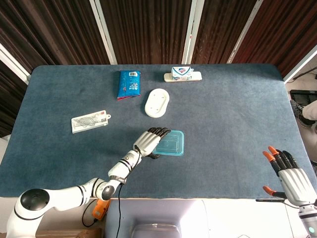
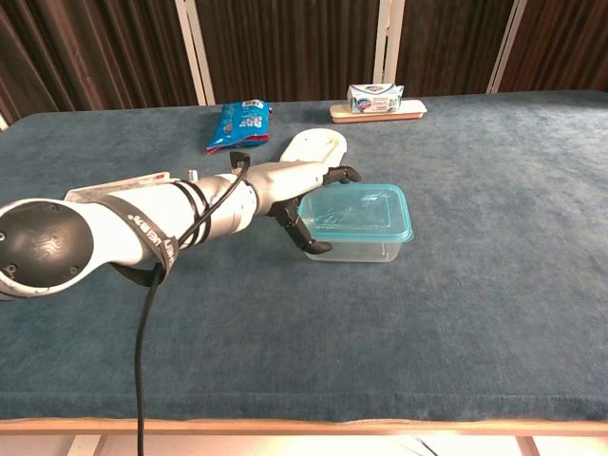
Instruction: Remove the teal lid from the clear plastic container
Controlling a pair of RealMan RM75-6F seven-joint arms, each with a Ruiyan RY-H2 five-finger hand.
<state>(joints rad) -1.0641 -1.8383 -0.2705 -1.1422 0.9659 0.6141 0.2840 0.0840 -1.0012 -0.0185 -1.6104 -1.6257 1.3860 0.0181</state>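
From the head, my left hand (image 1: 148, 141) grips the near-left edge of the container (image 1: 169, 144), its teal lid (image 1: 169, 142) still on, mid-table. My right hand (image 1: 290, 173) hangs off the table's right edge, fingers spread, holding nothing.

From the chest, fingers (image 2: 334, 173) lie over the lid (image 2: 356, 209), thumb against the container (image 2: 353, 247) wall.

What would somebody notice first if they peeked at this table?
Probably the left robot hand reaching to the clear plastic container in the middle of the blue table, its fingers at the edge of the teal lid, which is on the box. Next, the right robot hand with orange fingertips, spread open near the table's right front corner.
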